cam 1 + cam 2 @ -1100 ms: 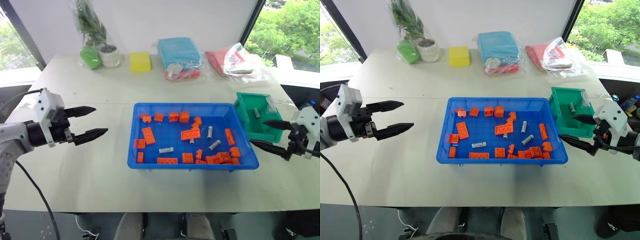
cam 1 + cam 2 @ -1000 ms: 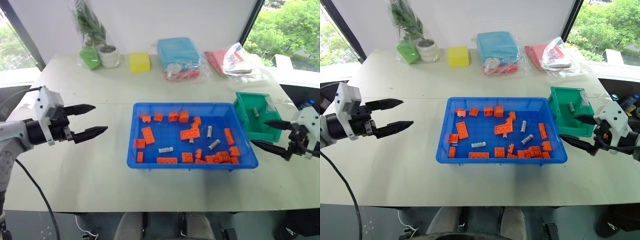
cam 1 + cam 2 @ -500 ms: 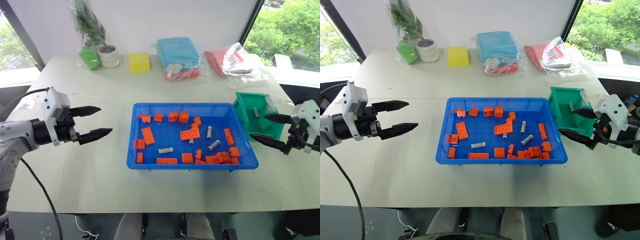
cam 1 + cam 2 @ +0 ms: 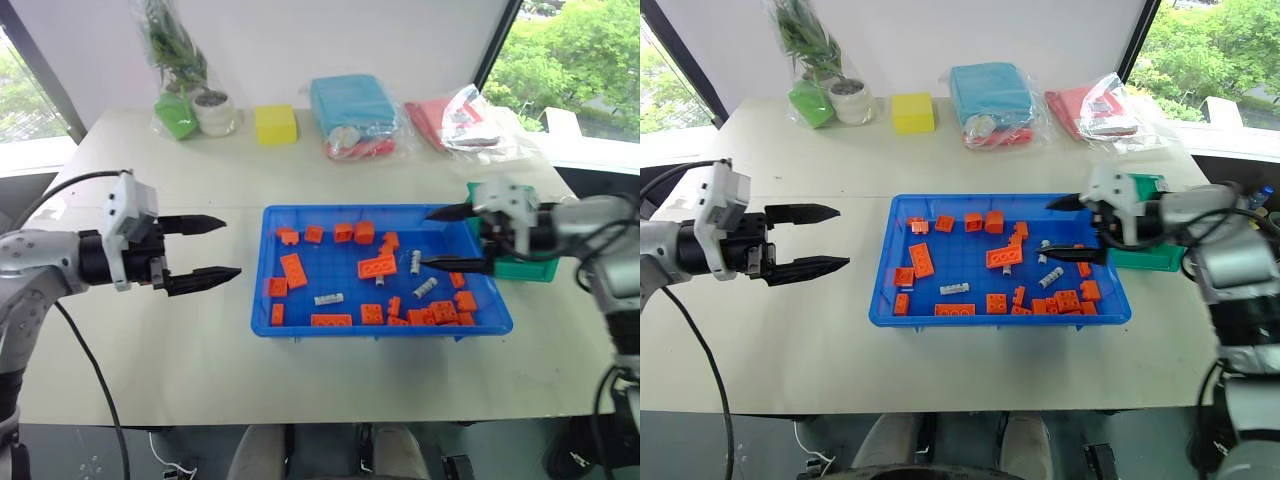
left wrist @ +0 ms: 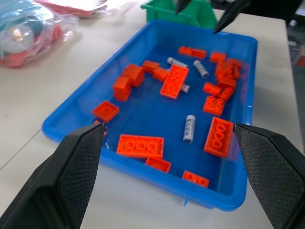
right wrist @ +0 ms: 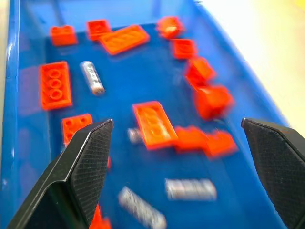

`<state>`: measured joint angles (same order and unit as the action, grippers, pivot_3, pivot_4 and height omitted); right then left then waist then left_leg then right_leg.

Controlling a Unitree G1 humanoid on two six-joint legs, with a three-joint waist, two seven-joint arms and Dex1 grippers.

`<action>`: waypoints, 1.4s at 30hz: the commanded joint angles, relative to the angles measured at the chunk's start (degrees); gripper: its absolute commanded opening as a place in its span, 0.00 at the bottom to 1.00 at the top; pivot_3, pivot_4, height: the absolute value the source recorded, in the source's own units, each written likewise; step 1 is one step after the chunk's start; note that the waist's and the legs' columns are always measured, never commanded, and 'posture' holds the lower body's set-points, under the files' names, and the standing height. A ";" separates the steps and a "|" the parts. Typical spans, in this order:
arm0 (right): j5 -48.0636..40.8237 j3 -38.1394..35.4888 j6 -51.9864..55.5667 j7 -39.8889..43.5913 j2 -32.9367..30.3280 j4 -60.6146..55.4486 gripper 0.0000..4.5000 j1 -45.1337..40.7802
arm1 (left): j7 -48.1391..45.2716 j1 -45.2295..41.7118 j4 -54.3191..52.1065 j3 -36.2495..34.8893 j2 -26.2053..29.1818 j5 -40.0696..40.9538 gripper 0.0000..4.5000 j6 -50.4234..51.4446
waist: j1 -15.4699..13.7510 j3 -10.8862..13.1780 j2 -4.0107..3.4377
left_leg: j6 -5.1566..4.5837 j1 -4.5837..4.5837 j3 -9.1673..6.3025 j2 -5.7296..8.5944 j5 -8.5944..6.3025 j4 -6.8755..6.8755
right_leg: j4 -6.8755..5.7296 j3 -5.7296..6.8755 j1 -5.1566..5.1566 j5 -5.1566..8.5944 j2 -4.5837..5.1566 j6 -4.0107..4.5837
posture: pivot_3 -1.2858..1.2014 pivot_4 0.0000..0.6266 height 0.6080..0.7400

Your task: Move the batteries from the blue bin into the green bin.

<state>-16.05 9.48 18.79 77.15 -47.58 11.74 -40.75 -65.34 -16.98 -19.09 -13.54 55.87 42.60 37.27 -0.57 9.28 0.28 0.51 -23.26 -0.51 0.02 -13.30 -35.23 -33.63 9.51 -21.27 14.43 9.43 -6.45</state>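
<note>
Your left gripper (image 4: pixel 222 247) is open over the bench (image 4: pixel 180 340), just left of the blue bin (image 4: pixel 300 326). Batteries (image 4: pixel 329 299) lie inside among orange bricks (image 4: pixel 296 270). Your right gripper (image 4: pixel 428 240) is open above the bin's right end, two batteries just below, green bin (image 4: pixel 520 267) behind it.

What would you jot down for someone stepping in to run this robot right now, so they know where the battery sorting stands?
Right gripper: open, empty, over the right end of the blue bin, above the batteries.
Left gripper: open, empty, over the table left of the blue bin.
Four batteries lie loose among the orange bricks in the blue bin: three near the right gripper, one near the middle.
The green bin sits against the blue bin's right end, mostly hidden by the right arm, so what it holds cannot be seen.
Left: pick up each battery and drop it in the green bin.
</note>
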 commanded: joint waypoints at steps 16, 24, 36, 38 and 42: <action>16.73 10.83 -19.15 5.89 13.50 32.82 0.98 -14.33 | 3.90 -1.05 -7.59 -0.17 0.12 3.21 1.00 2.86 | 0.22 -0.04 0.25 | 0.47 0.08 -0.03 -0.10 0.54 -0.01 | -0.49 -0.26 -0.08 -0.06 -0.35 0.04 | 0.52 0.24 0.72; 15.14 8.23 -15.93 8.56 13.99 32.46 0.98 -15.08 | 4.37 -0.99 -7.37 0.60 -0.01 2.05 1.00 1.84 | 0.22 -0.04 0.25 | 0.57 0.07 0.10 -0.37 0.68 0.08 | -0.54 -0.86 -0.07 -0.13 -0.85 0.15 | 0.52 0.24 0.72; 15.45 7.08 -15.69 8.75 13.64 32.48 0.35 -14.34 | 4.19 -3.85 -5.29 2.45 -0.54 0.84 1.00 0.89 | 0.17 -0.04 0.25 | 0.58 0.08 0.17 -0.40 0.68 0.07 | -0.55 -0.91 -0.11 -0.14 -0.86 0.17 | 0.52 0.24 0.72; 15.62 6.89 -15.79 7.99 14.03 31.97 0.26 -13.99 | 4.23 -4.27 -5.25 2.72 -0.64 0.78 1.00 0.83 | 0.15 -0.04 0.26 | 0.59 0.07 0.18 -0.40 0.68 0.07 | -0.55 -0.91 -0.10 -0.15 -0.86 0.18 | 0.52 0.24 0.72; 15.13 6.50 -15.17 7.55 14.74 30.53 0.26 -13.63 | 4.06 -4.63 -5.14 2.83 -0.78 0.58 1.00 0.83 | 0.21 -0.04 0.26 | 0.59 0.08 0.19 -0.40 0.69 0.07 | -0.55 -0.92 -0.10 -0.15 -0.86 0.19 | 0.52 0.24 0.72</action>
<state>-0.14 17.67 3.48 85.01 -33.26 45.02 -53.78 -61.12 -20.55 -23.78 -10.13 55.04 43.21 39.15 -0.36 9.24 0.54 1.10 -23.19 -0.32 -0.37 -12.61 -35.16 -34.18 8.59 -21.37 14.28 8.57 -6.26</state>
